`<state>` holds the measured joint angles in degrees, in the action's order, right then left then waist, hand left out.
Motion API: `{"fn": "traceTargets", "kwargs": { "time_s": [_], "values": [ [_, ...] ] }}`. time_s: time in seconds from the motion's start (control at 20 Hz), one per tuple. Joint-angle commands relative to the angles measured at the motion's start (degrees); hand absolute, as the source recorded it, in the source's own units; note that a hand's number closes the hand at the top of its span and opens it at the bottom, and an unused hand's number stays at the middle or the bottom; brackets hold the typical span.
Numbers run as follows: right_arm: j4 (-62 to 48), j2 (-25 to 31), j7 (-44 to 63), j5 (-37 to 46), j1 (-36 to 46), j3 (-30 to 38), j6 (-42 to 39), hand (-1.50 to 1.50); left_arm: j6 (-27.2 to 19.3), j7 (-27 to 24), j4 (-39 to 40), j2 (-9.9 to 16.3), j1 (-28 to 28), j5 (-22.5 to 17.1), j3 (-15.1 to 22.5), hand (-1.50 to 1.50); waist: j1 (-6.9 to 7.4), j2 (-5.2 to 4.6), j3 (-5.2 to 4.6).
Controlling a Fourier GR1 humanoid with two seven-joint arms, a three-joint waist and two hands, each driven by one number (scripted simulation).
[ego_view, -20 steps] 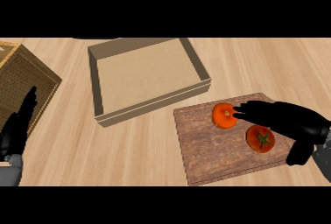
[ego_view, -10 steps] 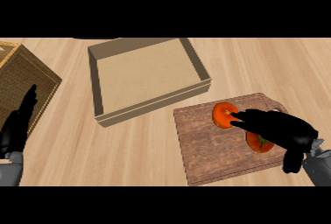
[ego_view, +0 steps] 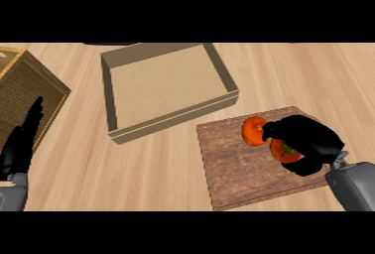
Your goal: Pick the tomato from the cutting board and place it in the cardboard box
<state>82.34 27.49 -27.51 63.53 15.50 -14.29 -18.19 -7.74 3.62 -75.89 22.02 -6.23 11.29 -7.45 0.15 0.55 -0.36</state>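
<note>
Since a second ago the right hand (ego_view: 307,143) has curled its fingers down over the tomato (ego_view: 284,151). Best to wrap it fully before lifting off the cutting board (ego_view: 234,168) toward the cardboard box (ego_view: 164,82).

One tomato, one orange fruit, one cutting board (ego_view: 242,168), one cardboard box (ego_view: 164,84), one wicker basket (ego_view: 26,94), and two hands (ego_view: 304,144) (ego_view: 18,149) over one surface (ego_view: 132,173).
</note>
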Motion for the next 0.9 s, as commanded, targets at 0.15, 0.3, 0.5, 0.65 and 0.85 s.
{"fn": "traceTargets", "kwargs": {
  "time_s": [0.15,0.3,0.5,0.65,0.85],
  "values": [
    [5.2,-2.1,0.68,2.97,-2.47,2.34,6.35,1.5,1.04,2.47,-1.04,-0.5,-1.42,0.67,-0.67,0.0,-0.35,-0.46,0.36],
    [1.21,-11.34,21.71,3.6,-2.95,8.41,5.23,1.5,0.75,-1.09,-0.53,-0.06,2.09,-0.05,-1.37,0.0,-0.67,-0.16,0.31],
    [3.78,-21.35,41.32,5.42,-5.66,13.9,8.22,1.5,1.13,-0.46,0.4,1.22,2.47,-0.46,-2.68,0.0,-2.6,0.34,0.19],
    [11.9,-26.77,53.88,12.94,-3.82,9.85,8.09,1.5,0.55,-0.86,0.33,-0.48,2.39,0.44,-1.06,0.0,-1.88,0.33,0.1],
    [25.32,-27.29,62.28,16.77,-3.26,4.27,7.03,1.5,1.03,-2.34,-1.51,-0.1,4.78,-0.35,-1.95,0.0,-0.67,0.26,0.25]
  ]
}}
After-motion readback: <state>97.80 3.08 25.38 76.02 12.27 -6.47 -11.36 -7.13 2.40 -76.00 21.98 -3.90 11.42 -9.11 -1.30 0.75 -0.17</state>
